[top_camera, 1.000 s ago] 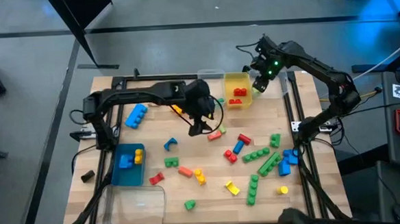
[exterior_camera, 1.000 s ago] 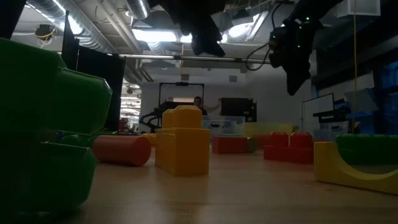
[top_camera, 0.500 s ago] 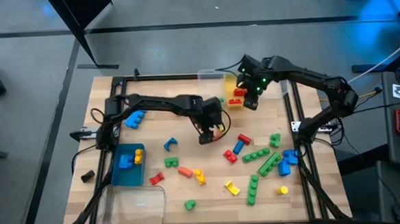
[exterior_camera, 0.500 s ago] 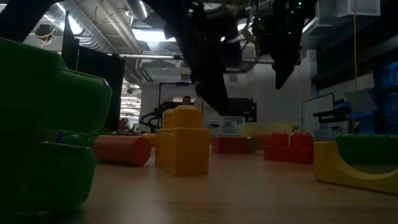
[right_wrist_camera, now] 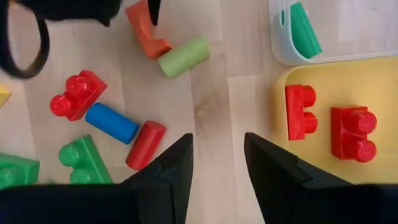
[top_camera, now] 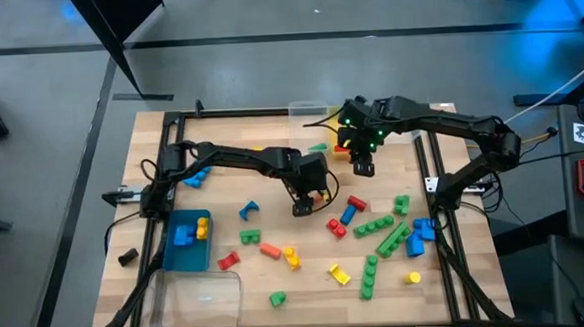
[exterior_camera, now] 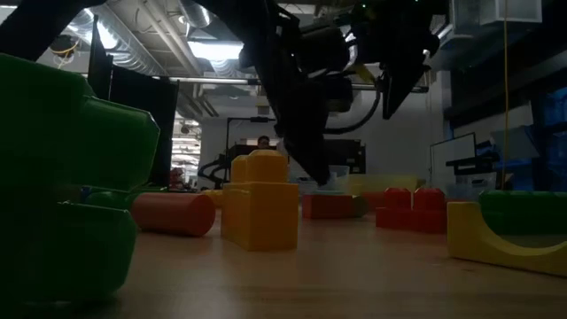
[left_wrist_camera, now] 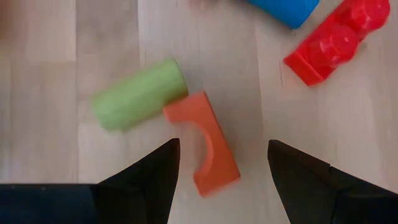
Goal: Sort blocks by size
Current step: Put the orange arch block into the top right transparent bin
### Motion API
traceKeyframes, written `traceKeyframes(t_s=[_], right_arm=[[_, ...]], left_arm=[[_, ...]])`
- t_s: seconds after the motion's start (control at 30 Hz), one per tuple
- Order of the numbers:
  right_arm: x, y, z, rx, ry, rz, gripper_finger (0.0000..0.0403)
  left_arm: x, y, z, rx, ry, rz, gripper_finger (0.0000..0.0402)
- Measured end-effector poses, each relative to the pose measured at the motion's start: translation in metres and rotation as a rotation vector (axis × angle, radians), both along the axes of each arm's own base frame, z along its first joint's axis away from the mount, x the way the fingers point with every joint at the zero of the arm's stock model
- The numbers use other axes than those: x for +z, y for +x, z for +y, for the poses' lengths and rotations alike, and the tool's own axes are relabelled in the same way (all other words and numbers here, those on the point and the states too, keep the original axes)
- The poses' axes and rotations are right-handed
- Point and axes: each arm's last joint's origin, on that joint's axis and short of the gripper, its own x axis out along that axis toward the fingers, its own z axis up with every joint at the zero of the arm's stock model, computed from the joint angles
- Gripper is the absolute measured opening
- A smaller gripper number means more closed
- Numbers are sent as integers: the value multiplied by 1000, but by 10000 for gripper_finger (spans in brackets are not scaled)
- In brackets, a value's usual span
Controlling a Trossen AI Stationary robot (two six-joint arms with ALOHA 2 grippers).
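The left gripper (top_camera: 304,205) is low over the middle of the counter (top_camera: 228,287), its fingers (left_wrist_camera: 149,177) spread apart on either side of an orange arched block (left_wrist_camera: 205,144) that lies flat on the wood — a light green cylinder (left_wrist_camera: 138,94) touches that block's far end. The right gripper (top_camera: 362,165) hangs open and empty just in front of the yellow bin (right_wrist_camera: 348,81), which holds two red blocks (right_wrist_camera: 300,112). Other blocks — red, green, blue, yellow — lie scattered across the near half of the counter.

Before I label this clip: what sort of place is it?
Probably a robotics lab: a wooden table strewn with plastic studded toy blocks, exposed ceiling ducts, and monitors on desks behind.
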Motion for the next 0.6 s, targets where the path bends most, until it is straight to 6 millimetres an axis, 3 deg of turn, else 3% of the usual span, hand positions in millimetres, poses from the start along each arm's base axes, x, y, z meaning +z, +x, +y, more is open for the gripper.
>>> traceKeyframes(t_s=[0.33,0.6], right_arm=[[3,-4,1,30,-59,15,144],[45,-41,14,51,-169,-123,144]], left_arm=[[-29,5,-8,-9,70,63,216],[-27,5,-6,1,152,67,115]])
